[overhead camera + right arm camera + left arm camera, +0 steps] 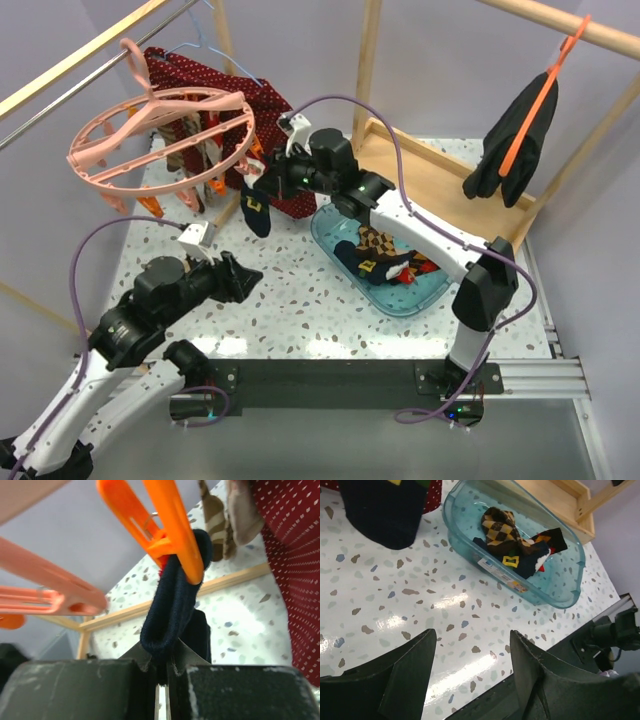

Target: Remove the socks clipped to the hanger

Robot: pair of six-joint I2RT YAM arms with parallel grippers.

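Observation:
The round pink hanger (160,128) hangs at the back left, with orange clips (212,186) below its ring. My right gripper (262,182) is shut on the cuff of a dark navy sock (257,212) that an orange clip (175,530) still holds. In the right wrist view the navy sock (172,605) runs from the clip down between my shut fingers (162,657). Brown socks (188,160) hang from other clips. My left gripper (245,275) is open and empty above the table (472,645). Several removed socks (512,545) lie in the teal bin (432,298).
A red white-dotted cloth (268,108) hangs on a light-blue wire hanger (213,45) behind the ring. A black garment (515,140) hangs on a thin orange hanger (542,95) at the right. A wooden tray (440,180) lies behind the bin (560,592).

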